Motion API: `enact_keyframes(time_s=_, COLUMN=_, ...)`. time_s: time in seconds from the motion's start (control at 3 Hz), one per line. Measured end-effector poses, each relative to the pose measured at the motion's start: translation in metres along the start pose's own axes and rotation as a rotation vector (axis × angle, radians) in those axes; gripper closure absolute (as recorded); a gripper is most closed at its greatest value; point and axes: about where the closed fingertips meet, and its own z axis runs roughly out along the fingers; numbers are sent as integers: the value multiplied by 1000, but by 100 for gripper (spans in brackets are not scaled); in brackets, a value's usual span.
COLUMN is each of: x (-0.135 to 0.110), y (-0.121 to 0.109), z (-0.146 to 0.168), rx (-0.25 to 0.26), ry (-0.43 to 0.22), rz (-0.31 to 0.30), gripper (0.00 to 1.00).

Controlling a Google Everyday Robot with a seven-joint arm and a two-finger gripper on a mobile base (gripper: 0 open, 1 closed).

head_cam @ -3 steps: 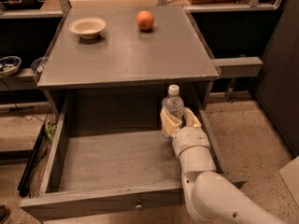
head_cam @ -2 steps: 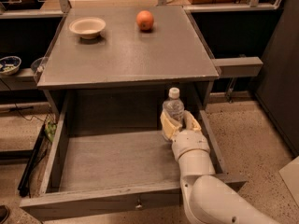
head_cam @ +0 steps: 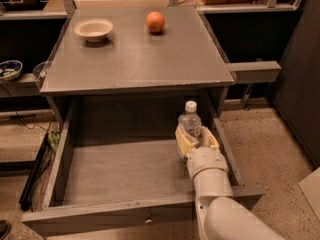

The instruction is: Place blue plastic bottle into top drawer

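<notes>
Camera view: gripper (head_cam: 196, 138) clamped around upright blue plastic bottle (head_cam: 190, 120), inside open top drawer (head_cam: 115, 171), 3 o'clock side.

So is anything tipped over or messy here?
Nothing stands out. The bottle is upright in the open drawer, at its right side, with the gripper shut on it. The bowl and orange sit tidy on the tabletop.

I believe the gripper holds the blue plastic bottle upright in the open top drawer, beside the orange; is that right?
Not quite: the camera view shows the orange on the tabletop. The gripper does hold the blue plastic bottle upright in the open top drawer.
</notes>
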Motion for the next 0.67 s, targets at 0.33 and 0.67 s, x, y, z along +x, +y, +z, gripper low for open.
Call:
enact_keyframes(time_s=0.33, x=4, y=-6, z=-8, rx=25, ry=17, rz=16, gripper=100)
enact_keyframes(time_s=0.67, x=16, y=-21, z=-33, rx=65, ry=65, rz=42, gripper=100)
